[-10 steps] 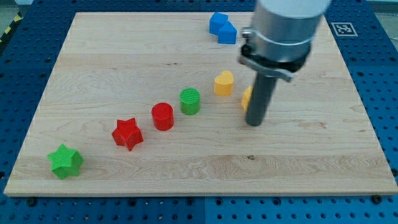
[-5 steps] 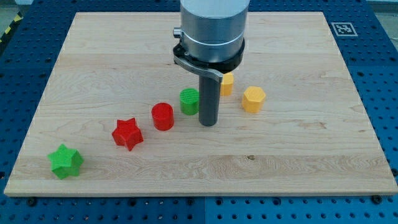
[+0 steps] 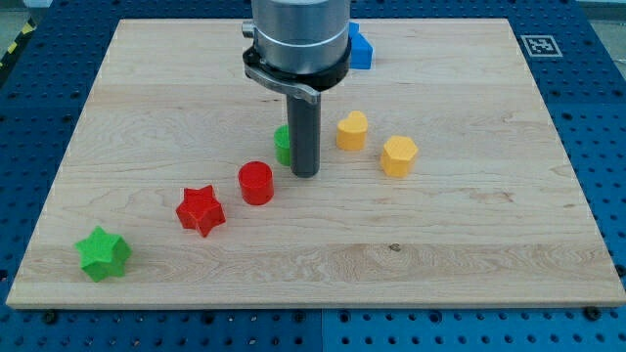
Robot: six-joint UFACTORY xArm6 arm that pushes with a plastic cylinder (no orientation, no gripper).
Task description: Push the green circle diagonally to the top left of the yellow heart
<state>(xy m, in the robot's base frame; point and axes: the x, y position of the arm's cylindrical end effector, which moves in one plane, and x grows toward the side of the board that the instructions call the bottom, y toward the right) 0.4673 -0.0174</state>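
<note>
Nearest the view's bottom lie the green star (image 3: 103, 253), red star (image 3: 201, 209) and red cylinder (image 3: 256, 183) — a rising diagonal on the wooden board (image 3: 469, 244). My tip (image 3: 305, 174) (a bare rod, nothing to open or close) stands touching the green circle (image 3: 282, 145), mostly hiding it; the yellow heart (image 3: 352, 130) sits apart to the right, the yellow hexagon (image 3: 398, 155) beyond. Farthest — a blue block (image 3: 360, 49), shape unclear, near the top edge.

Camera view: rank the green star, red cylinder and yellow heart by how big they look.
1. Green star-shaped block, largest, though it sits nearest the view's bottom, so nearness may inflate it.
2. Red cylinder block and yellow heart block look too alike to rank.
</note>
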